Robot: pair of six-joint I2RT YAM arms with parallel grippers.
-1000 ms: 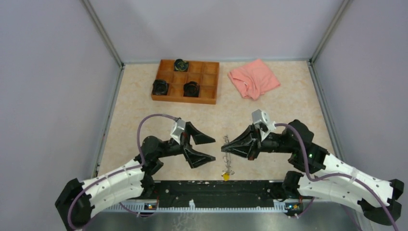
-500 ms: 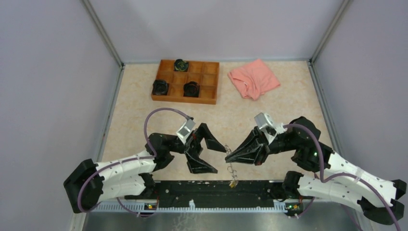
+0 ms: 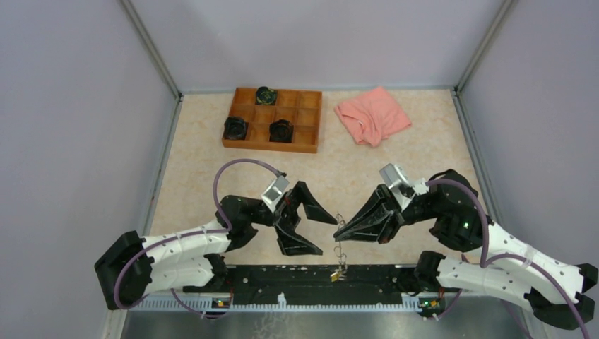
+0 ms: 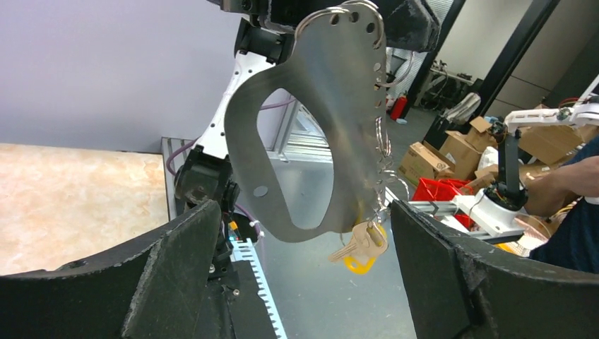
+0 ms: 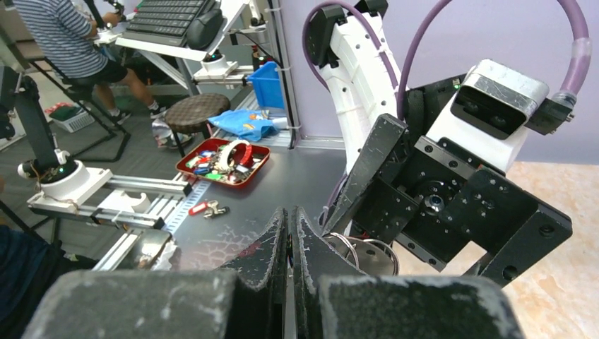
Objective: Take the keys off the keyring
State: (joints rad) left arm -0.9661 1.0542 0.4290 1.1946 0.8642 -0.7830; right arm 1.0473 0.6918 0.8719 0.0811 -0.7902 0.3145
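My right gripper (image 3: 342,230) is shut on the top edge of the keyring (image 3: 340,245), which hangs edge-on above the table's near side. In the left wrist view the keyring (image 4: 332,141) is a flat grey metal oval with holes and wire rings along its rim. The keys (image 4: 362,241) dangle from its bottom, one with a yellow head (image 4: 359,265); they also show in the top view (image 3: 337,273). My left gripper (image 3: 319,230) is open, its fingertips just left of the keyring's lower part without touching it. In the right wrist view my right gripper (image 5: 289,236) pinches the plate (image 5: 367,256).
A wooden tray (image 3: 268,146) with three black knobby objects (image 3: 235,128) stands at the back left. A pink cloth (image 3: 372,115) lies at the back right. A black rail (image 3: 282,277) runs along the near edge, just under the hanging keys.
My left gripper has moved right and turned, so its open fingers now point at the keyring. My right gripper has shifted slightly right and nearer with the keyring; the keys now hang over the rail.
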